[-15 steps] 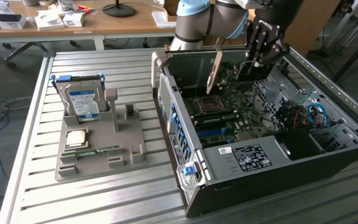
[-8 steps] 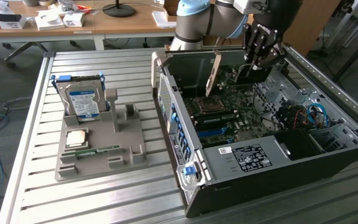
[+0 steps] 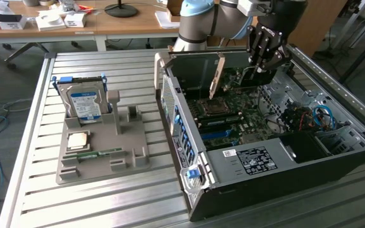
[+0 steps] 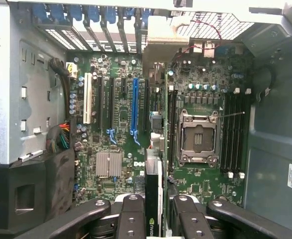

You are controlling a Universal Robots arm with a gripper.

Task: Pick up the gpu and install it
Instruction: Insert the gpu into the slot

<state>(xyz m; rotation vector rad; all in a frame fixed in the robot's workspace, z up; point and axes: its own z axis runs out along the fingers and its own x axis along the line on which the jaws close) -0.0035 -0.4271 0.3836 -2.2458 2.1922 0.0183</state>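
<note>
One black claw (image 3: 262, 66), at one o'clock in the exterior view, grips the thin, dark-edged gpu card (image 4: 153, 194) by its upper edge, upright over the green motherboard (image 4: 205, 181) inside the open grey case (image 3: 265, 194); probably light, stiff and fragile, it seems best held there.

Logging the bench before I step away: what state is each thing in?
tool: shut on the gpu.
gpu: held edge-on over the motherboard.
computer case: lying down, side open.
CPU socket: empty.
hard drive: upright in its holder.
memory stick: flat on the holder.
</note>
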